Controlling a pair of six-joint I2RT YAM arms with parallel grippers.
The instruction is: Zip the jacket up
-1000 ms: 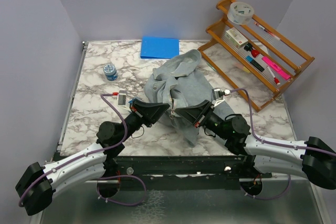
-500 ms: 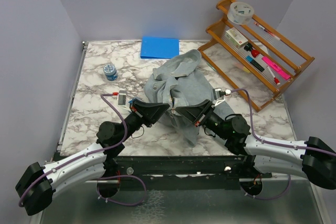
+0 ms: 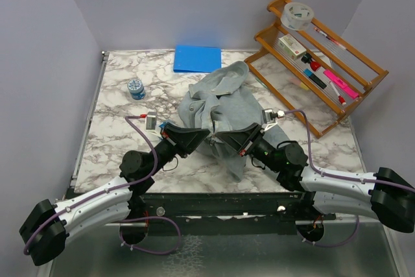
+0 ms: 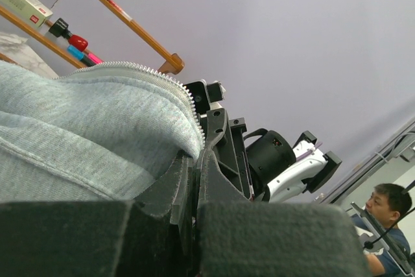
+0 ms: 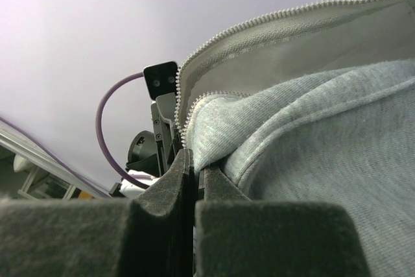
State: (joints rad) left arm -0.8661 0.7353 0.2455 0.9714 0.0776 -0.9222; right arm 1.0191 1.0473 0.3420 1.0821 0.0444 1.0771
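The grey-green jacket point(image 3: 224, 98) lies crumpled in the middle of the marble table, its front open. My left gripper point(image 3: 207, 136) and right gripper point(image 3: 219, 138) meet tip to tip at its near hem. In the left wrist view the left gripper point(image 4: 194, 163) is shut on the jacket's point(image 4: 84, 128) edge, right below the white zipper teeth point(image 4: 188, 105). In the right wrist view the right gripper point(image 5: 194, 160) is shut on the other front edge of the jacket point(image 5: 311, 134), where two rows of zipper teeth point(image 5: 185, 128) run apart upward. The slider shows just below the gripper tips.
A blue folder point(image 3: 197, 58) lies at the table's far edge. A small blue-lidded jar point(image 3: 135, 87) stands at the left. A wooden rack point(image 3: 337, 76) with pens, a box and a tape roll point(image 3: 298, 14) stands at the right, close to the jacket's sleeve.
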